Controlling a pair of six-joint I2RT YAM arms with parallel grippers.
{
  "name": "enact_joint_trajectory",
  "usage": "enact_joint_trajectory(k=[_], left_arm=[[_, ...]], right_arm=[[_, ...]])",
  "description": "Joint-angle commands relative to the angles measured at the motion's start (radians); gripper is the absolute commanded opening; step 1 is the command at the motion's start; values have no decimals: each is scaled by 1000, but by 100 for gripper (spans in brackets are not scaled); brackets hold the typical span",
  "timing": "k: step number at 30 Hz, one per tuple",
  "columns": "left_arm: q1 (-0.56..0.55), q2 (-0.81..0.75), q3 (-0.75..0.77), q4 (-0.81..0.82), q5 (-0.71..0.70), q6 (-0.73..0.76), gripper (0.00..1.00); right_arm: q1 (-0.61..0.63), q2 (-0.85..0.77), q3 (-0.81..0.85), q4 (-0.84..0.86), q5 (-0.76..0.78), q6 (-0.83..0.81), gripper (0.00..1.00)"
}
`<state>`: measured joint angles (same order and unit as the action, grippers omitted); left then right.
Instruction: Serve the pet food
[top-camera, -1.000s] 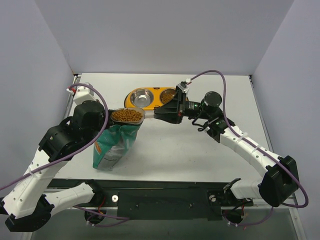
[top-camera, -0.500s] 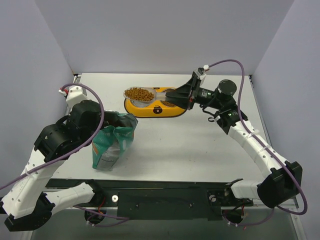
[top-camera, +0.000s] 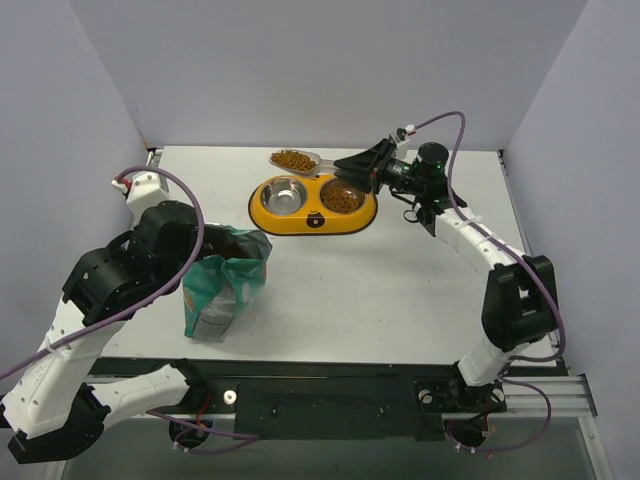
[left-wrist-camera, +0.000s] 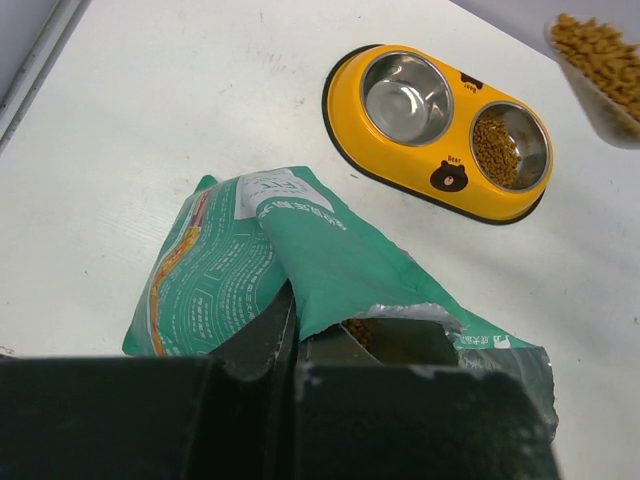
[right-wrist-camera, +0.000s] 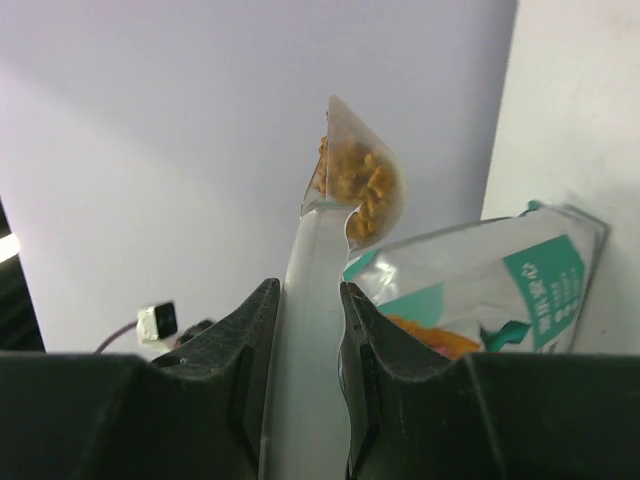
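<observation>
Pale lilac walls close in a white worktop. Toward its far side sits a yellow double-bowl feeder. Its left steel bowl is bare, and its right bowl has a layer of brown kibble across the bottom.

The right tool is narrowed onto the handle of a clear plastic scoop, fingers pressed to either side. The scoop is heaped with pet food and hangs just beyond the feeder's far rim, behind the left bowl.

Nearer the arms stands a teal-and-white pet food bag, crumpled, with its torn top open. A little kibble shows inside the mouth in the left wrist view. The left tool pinches the bag's upper edge, jaws close together on the folded foil.
</observation>
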<state>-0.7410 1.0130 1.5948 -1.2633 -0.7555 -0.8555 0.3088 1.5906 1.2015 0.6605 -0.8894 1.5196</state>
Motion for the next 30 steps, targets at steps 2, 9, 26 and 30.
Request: enact_joint_trajectory(k=[2, 9, 26, 30], left_arm=[[-5, -65, 80, 151, -70, 10, 0], [-4, -71, 76, 151, -53, -4, 0], [-5, -10, 105, 176, -31, 22, 0], [-5, -14, 87, 196, -21, 38, 0]], right_arm=[[-13, 139, 44, 191, 50, -13, 0], [-13, 299, 53, 225, 87, -48, 0], [16, 405, 216, -414, 227, -461, 0], [41, 408, 286, -569, 267, -556, 0]])
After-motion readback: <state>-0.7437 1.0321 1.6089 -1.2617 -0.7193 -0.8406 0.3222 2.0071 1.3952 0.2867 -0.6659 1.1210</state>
